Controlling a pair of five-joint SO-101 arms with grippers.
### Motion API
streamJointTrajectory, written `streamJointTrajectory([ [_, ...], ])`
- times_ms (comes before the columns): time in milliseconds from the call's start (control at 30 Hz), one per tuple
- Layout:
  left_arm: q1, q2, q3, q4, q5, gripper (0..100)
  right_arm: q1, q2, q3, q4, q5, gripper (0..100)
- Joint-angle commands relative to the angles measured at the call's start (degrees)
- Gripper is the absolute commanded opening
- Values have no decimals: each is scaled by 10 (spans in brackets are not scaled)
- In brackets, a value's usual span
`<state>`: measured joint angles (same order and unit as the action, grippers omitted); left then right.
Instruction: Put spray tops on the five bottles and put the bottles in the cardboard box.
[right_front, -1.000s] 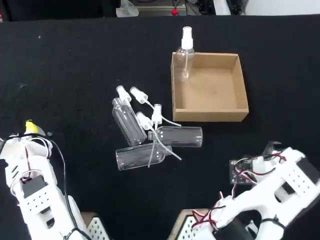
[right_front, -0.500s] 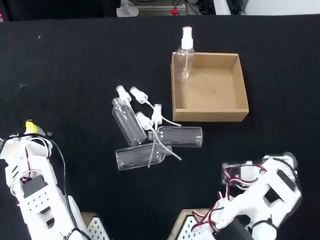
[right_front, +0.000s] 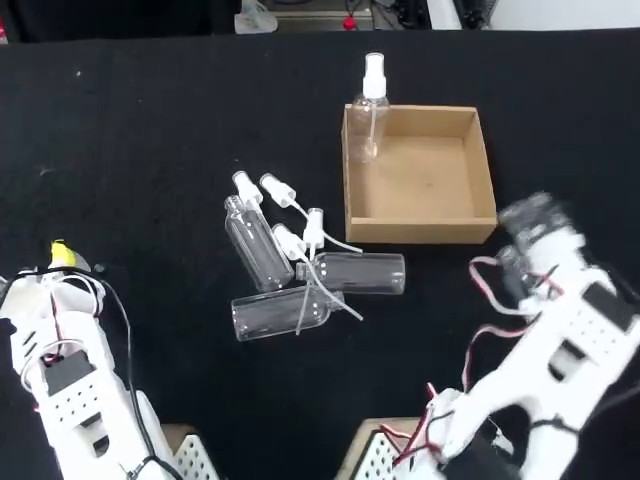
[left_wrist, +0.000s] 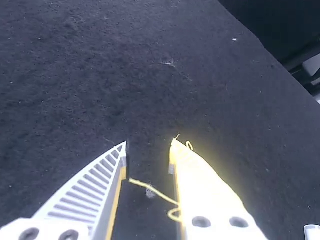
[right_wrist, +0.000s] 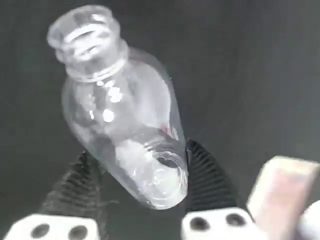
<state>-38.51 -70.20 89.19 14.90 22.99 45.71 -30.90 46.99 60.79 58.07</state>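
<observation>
three bottles (right_front: 280, 312) lie in a loose heap on the black cloth (right_front: 130, 130) in the high view, left of the box (right_front: 420, 232), with four loose spray tops (right_front: 277, 188) among and beside them, some touching. a capped bottle (right_front: 368, 120) stands upright in the box's far left corner. the right arm (right_front: 560, 340) rises at the near right, and the right claw (right_front: 528, 213) is a blur near the box's near right corner. the left arm (right_front: 60, 380) sits at the near left, well apart from the bottles. past the cloth's far edge runs a strip of room with white clutter (right_front: 255, 18) and something red. in the left wrist view, the left claw (left_wrist: 147, 146) hangs over bare, lint-specked cloth. its white and yellow fingers are narrowly parted, with nothing between them but a yellow thread (left_wrist: 150, 189). in the right wrist view, the right claw (right_wrist: 140, 150) grips a clear uncapped bottle (right_wrist: 117, 100) by its base, neck pointing away, dark cloth behind. a tan blur (right_wrist: 282, 187) sits beside one finger.
</observation>
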Motion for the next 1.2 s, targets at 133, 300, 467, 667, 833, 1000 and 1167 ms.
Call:
streamJointTrajectory([
  [133, 7, -5, -12, -12, -7, 146, 34, 201, -196, 154, -212, 77],
  [300, 7, -5, -12, -12, -7, 146, 60, 333, -315, 164, -251, 77],
  [467, 7, -5, -12, -12, -7, 147, 52, 373, -354, 194, -215, 119],
  [667, 7, -5, -12, -12, -7, 147, 13, 373, -357, 198, -180, 280],
  [833, 7, -5, -12, -12, -7, 147, -8, 374, -399, 195, -171, 249],
  [1000, 7, -5, -12, -12, -7, 147, -28, 378, -422, 185, -64, 243],
  [1167, 7, -5, -12, -12, -7, 147, -48, 378, -422, 185, -13, 244],
])
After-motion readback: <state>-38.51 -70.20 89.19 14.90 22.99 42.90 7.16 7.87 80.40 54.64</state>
